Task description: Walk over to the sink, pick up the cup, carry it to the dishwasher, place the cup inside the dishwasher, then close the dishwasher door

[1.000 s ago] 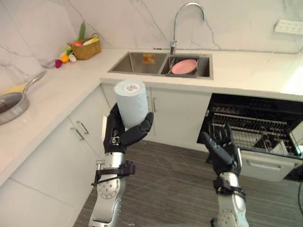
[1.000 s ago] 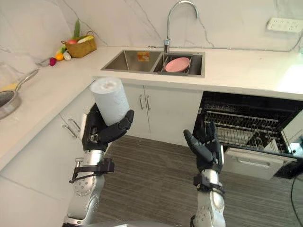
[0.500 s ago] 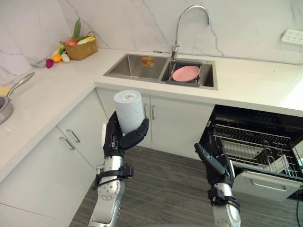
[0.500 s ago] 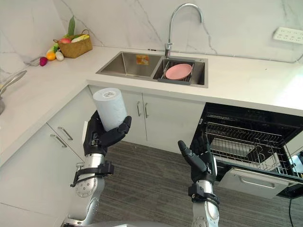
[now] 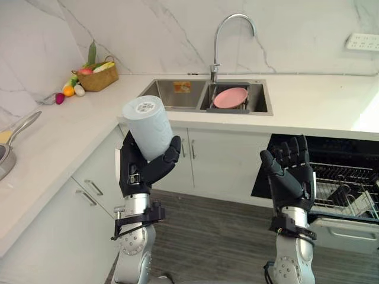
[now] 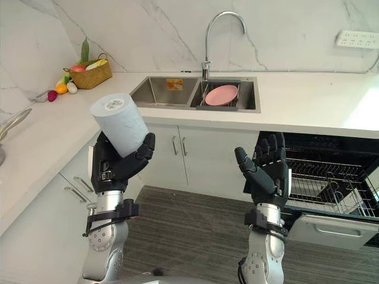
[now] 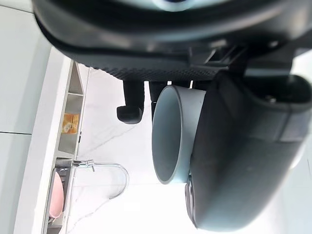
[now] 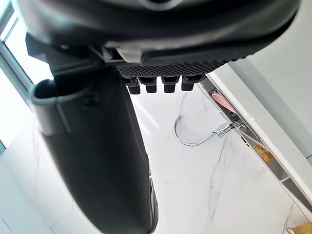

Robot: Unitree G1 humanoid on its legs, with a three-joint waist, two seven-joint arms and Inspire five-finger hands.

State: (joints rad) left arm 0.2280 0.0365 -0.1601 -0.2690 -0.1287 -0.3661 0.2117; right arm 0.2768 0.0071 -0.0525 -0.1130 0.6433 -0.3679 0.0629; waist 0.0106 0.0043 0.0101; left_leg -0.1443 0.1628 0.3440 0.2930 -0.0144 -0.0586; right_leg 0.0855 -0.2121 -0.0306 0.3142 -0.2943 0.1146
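Left robot hand (image 5: 142, 168) was curled round the lower part of the pale blue cup (image 5: 147, 127), thumb on one side and fingers on the other. It held the cup tilted in the air, out in front of the bench (image 5: 308, 103) where its front edge turned the corner. The cup's flat end seemed to face up, and the left wrist view showed its open mouth towards the wrist, so it was probably carried upside down. The right robot hand (image 5: 291, 177) stood upright with fingers spread and nothing in it, just before the open dishwasher (image 5: 349, 183) under the right part of the bench. The sink (image 5: 177, 94) behind held a pink plate (image 5: 231, 97).

The step in hand looked like the carry. Doing it well probably meant keeping the wrap firm while the body turned right, since a smooth, tilted cup could slip from a grip set so low. The cup would best approach the pulled-out rack (image 6: 331, 186) from above and clear of the lowered door (image 6: 325, 228). If it was indeed mouth down, it could go in that way. The free hand should stay clear of the rack until the door needed pushing.
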